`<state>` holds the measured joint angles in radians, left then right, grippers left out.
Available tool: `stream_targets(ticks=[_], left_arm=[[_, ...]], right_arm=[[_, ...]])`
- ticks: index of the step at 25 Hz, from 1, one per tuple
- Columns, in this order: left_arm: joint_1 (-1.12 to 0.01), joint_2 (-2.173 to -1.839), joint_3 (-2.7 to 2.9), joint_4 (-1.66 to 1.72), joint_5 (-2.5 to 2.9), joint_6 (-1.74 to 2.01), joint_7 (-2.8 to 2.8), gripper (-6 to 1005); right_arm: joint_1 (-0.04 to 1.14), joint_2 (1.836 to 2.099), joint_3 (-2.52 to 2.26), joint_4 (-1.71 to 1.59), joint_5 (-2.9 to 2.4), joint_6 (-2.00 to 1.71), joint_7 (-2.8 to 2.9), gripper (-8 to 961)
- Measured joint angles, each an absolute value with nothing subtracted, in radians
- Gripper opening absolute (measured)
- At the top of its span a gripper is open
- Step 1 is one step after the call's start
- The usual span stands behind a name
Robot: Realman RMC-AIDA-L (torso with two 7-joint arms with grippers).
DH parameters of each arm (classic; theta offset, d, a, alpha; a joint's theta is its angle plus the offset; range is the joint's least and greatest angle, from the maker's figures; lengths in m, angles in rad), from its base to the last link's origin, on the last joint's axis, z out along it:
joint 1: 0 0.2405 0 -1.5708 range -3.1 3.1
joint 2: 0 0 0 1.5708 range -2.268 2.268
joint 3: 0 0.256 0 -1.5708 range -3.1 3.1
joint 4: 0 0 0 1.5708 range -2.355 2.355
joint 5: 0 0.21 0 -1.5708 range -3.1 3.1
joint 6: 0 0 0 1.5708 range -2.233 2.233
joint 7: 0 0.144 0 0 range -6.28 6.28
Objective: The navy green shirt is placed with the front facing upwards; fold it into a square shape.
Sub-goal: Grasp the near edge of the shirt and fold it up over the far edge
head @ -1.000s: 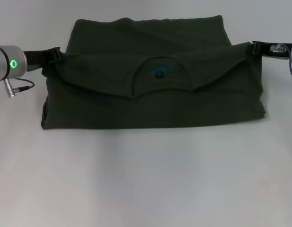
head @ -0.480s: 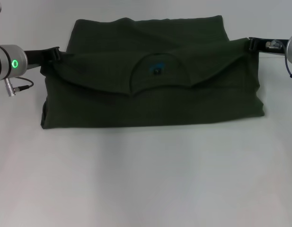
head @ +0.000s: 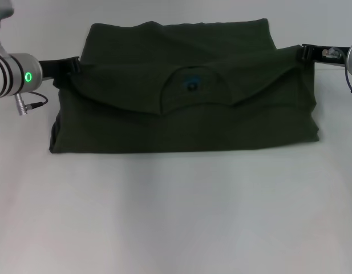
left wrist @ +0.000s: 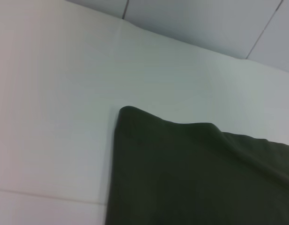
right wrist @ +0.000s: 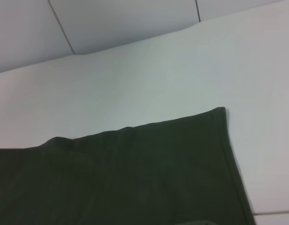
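Mid-fold: left gripper (head: 75, 64) and right gripper (head: 304, 53) flank the shirt (head: 181, 103); both grip it. Next, the flap between them should be laid flat.

The shirt (head: 187, 91) is a dark olive green all over, plain, with a small blue label (head: 191, 83) showing inside the round neck. It lies on a white table (head: 176, 217). The left arm's wrist (head: 13, 75) is silver with a glowing green ring light (head: 28, 76); both grippers are black. The wall (right wrist: 111, 23) behind is pale grey with thin dark seams.
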<state>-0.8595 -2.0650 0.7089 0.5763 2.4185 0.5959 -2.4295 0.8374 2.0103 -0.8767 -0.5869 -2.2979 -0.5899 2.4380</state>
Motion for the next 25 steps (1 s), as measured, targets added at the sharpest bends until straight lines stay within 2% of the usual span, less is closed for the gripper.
stream_targets(ticks=[25], left_arm=[[-0.876, -2.073, 0.707, 0.561, 2.417, 0.562, -2.431, 31]], right_arm=[[0.846, 2.009, -0.874, -0.583, -2.324, -0.583, 2.441, 60]])
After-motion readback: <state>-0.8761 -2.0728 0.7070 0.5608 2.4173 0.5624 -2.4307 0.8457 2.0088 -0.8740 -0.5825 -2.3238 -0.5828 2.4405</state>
